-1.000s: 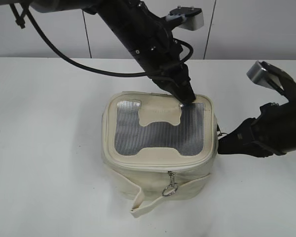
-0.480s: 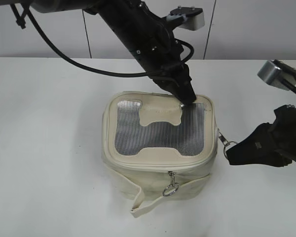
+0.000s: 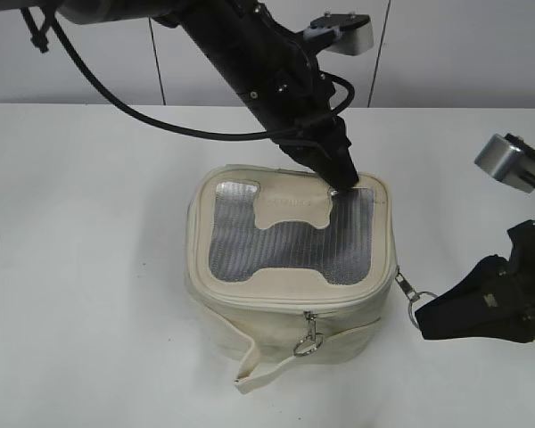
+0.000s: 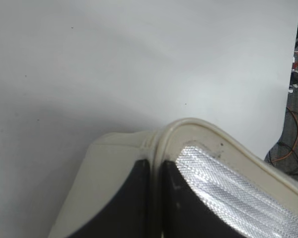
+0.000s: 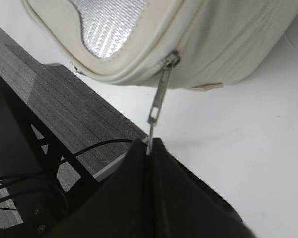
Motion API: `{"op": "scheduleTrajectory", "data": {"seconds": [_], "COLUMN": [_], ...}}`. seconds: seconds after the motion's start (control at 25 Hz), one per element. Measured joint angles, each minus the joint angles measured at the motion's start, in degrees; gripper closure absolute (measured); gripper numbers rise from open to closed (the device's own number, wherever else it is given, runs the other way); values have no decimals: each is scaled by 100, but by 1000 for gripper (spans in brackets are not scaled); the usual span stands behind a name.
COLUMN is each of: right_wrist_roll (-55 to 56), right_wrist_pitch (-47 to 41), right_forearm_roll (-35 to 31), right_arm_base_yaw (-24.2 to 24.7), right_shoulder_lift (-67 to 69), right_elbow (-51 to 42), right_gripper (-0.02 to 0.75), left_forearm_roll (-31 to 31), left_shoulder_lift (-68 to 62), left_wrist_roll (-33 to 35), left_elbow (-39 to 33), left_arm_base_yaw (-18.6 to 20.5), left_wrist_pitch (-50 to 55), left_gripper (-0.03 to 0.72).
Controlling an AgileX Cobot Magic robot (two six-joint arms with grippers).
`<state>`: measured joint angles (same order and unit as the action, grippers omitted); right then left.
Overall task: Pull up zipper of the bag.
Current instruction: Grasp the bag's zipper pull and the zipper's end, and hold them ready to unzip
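The cream bag (image 3: 276,303) stands mid-table, its grey ribbed lid (image 3: 285,245) with the bone-shaped patch (image 3: 292,208) facing up. My left gripper (image 3: 341,183) is shut on the lid's rim at the far right corner; in the left wrist view (image 4: 156,168) the rim (image 4: 198,130) runs between its fingers. My right gripper (image 3: 421,314) is shut on the ring pull (image 3: 405,290) of the zipper slider at the bag's right front corner. In the right wrist view (image 5: 149,146) the pull (image 5: 158,101) hangs taut from the slider (image 5: 171,59). A second slider (image 3: 308,334) hangs at the front.
The loose strap (image 3: 254,361) lies at the bag's front. The white table (image 3: 89,223) spreads round the bag, with a grey wall behind. The right wrist view shows the table's edge (image 5: 109,168) and dark floor with cables beyond.
My right gripper has moved toward the front and right, drawing the pull and slider along the bag's right side to the front corner. The left gripper has held the rim.
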<state>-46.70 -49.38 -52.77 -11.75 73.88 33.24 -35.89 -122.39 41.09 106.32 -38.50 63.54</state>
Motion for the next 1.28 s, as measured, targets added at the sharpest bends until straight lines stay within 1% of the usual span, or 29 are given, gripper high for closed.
{"op": "scheduleTrajectory", "data": {"seconds": [0.4,0.52,0.72,0.84,1.0,1.12,1.28], "right_wrist_roll": [51,197,437,499,535,543,543], "right_wrist_pitch": [-213,89,987,1418,1766,1855,1870], "right_forearm_roll": [20,138,212,200,134,96,66], "right_arm_base_yaw": [-54,-423,-1384,-1756,-2118,-2317,-2406], "right_shoulder_lift": [-306,-312,-285,-77,227,347,357], "right_elbow": [-12,-18,-18,-18,-18,105,236], "right_gripper": [729,729,729,729,729,729,729], "left_forearm_roll": [-64,-29,115,163,169,197,212], "left_shoulder_lift": [0,0,0,0,0,0,0], "left_wrist_roll": [-69,-197,-686,-873,-954,-971,-971], "left_elbow": [-6,-6,-16,-27,-51,-53,-57], "left_arm_base_yaw": [-37,-37,-25,-3,4,4,4], "left_wrist_pitch": [45,-13,-318,-497,-588,-598,-614], "left_gripper": [652,652,652,652,652,652,652]}}
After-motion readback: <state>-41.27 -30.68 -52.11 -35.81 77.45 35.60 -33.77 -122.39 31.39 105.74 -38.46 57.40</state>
